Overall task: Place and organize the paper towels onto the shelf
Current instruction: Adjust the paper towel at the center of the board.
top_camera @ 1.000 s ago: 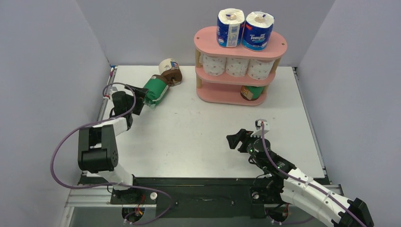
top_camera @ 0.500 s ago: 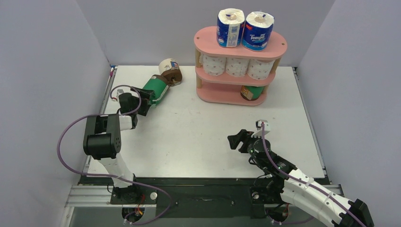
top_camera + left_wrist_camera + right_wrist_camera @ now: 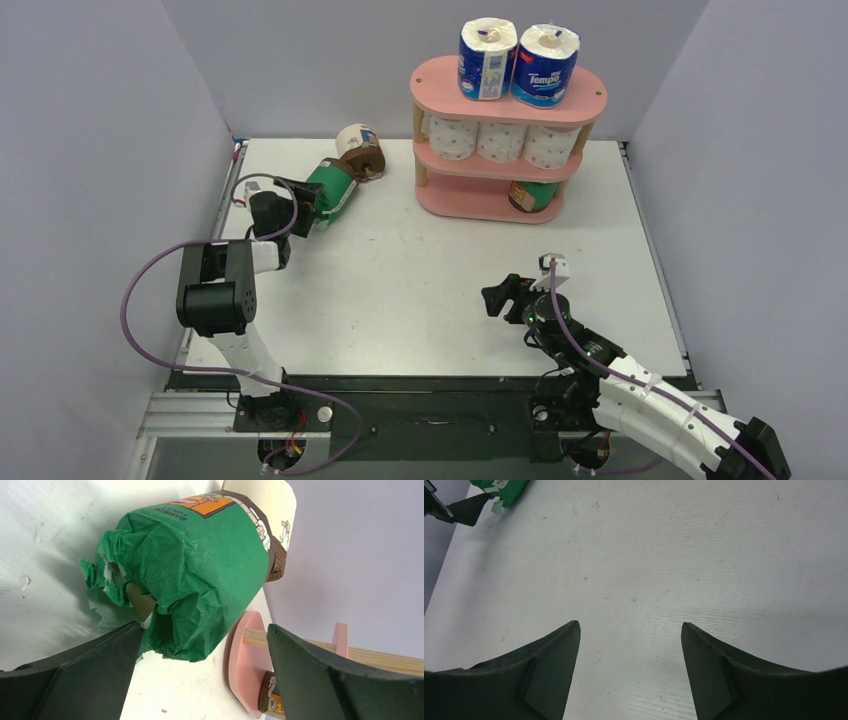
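Note:
A green-wrapped roll [image 3: 331,189] lies on its side at the table's back left, with a cream-wrapped roll [image 3: 356,138] just behind it. My left gripper [image 3: 303,203] is open at the green roll's crumpled near end [image 3: 190,580]; one finger touches the torn wrap, the other stands off to its side. The pink shelf [image 3: 508,95] holds two blue-white rolls [image 3: 487,58] on top, three white dotted rolls [image 3: 500,142] on the middle tier and one green-wrapped roll [image 3: 533,195] on the bottom tier. My right gripper [image 3: 494,298] is open and empty over bare table [image 3: 629,625].
Grey walls close in the table on the left, back and right. The shelf's bottom tier [image 3: 245,660] shows beyond the green roll in the left wrist view. The left arm's cable [image 3: 150,290] loops over the table's left edge.
My left gripper has moved right and forward up to the green roll's near end. The right arm has barely moved.

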Available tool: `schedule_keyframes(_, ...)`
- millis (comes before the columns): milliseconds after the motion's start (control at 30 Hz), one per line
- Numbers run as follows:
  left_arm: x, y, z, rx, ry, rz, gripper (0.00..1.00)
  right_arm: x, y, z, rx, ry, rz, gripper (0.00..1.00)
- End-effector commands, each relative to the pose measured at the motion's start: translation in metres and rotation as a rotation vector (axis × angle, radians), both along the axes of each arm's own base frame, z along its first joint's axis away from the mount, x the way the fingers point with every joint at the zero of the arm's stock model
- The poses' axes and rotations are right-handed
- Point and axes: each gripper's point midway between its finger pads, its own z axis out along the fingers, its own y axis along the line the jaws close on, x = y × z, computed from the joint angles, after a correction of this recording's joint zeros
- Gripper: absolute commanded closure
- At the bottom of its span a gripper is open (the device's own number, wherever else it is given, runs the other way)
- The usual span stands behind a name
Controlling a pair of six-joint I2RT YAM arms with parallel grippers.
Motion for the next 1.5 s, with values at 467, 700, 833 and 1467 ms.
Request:
schedule_keyframes(467,-0.003,0.020,0.030,0.185,0.031,0.041,0.03,0.009,0.001,0.018,-0.004,-0.054,-0.016,0.31)
schedule_keyframes(700,-0.001,0.014,0.029,0.158,-0.002,0.024,0.03,0.009,0.002,0.018,0.003,-0.053,-0.011,0.31)
schedule_keyframes(833,0.007,0.006,0.030,0.127,-0.031,0.001,0.02,0.008,0.000,0.017,-0.001,-0.054,-0.017,0.31)
schedule_keyframes(1467,0.035,-0.017,0.028,0.050,-0.110,-0.048,0.19,0.010,-0.003,0.015,-0.028,-0.052,-0.026,0.31)
